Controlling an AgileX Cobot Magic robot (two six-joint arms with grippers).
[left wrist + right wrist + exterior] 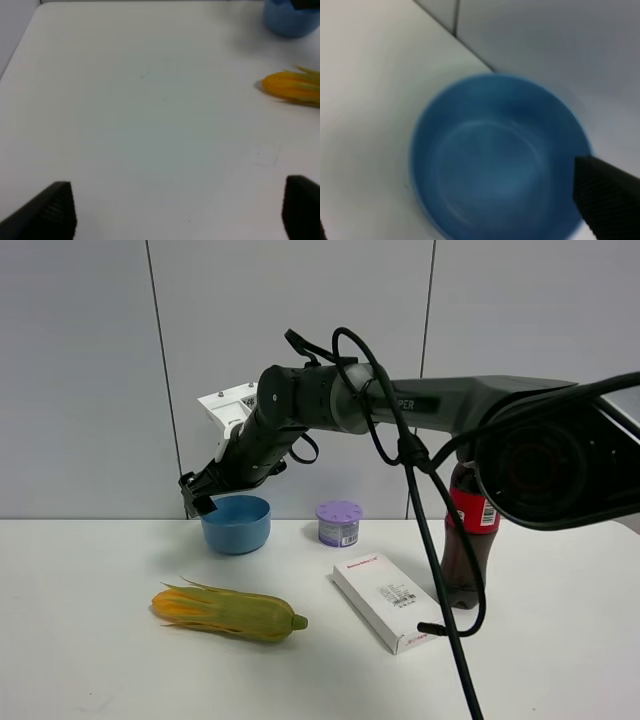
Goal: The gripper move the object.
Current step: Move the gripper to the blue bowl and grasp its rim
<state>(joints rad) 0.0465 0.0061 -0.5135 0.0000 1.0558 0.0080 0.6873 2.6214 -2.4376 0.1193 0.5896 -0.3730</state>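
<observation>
The light-blue bowl [237, 524] stands upright and empty at the back left of the white table [100, 660]. My right arm reaches across the middle. Its black right gripper [198, 496] hangs just above the bowl's left rim. In the right wrist view the bowl [495, 160] fills the picture below the open right gripper [465, 215]. One fingertip [605, 195] is over the rim, and the other barely shows at the frame's edge. The left gripper [175, 210] is open and empty above bare table, far from the bowl [290, 20].
A yellow-green corn-like vegetable [228, 612] lies in front of the bowl. A purple-lidded canister [339, 523], a white box [385, 602] and a cola bottle [468, 540] stand to the right. A black cable [440, 570] hangs from the right arm.
</observation>
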